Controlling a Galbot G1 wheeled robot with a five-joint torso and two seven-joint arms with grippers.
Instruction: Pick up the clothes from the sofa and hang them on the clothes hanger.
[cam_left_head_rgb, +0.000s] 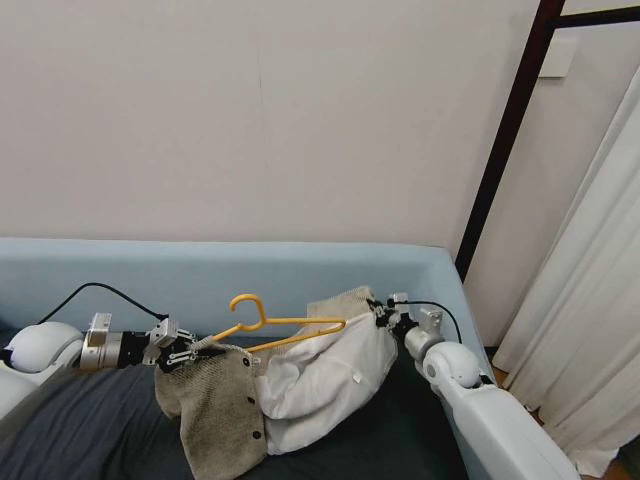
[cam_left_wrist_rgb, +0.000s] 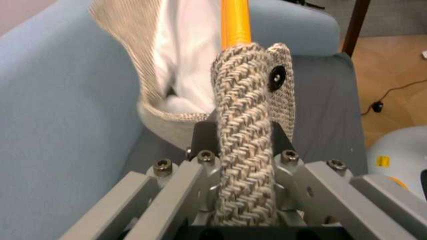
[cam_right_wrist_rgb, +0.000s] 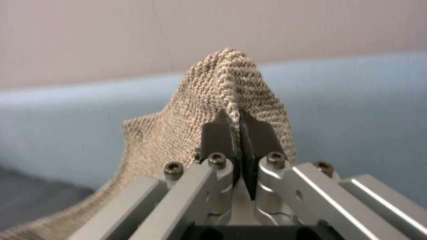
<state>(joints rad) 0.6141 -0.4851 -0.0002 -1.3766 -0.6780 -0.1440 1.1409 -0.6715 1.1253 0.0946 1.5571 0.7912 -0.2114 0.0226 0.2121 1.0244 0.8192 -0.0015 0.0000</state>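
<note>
Sagging beige knit cardigan (cam_left_head_rgb: 215, 400) with dark buttons (cam_left_head_rgb: 250, 366).

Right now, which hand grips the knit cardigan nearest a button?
The left hand, shut on the beige knit cardigan beside its dark button; the right hand pinches plain knit.

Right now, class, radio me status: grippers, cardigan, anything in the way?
Left gripper shut on cardigan; right gripper shut on its other end. Cardigan sags between them over sofa, hanger along its top. Nothing blocking.
</note>
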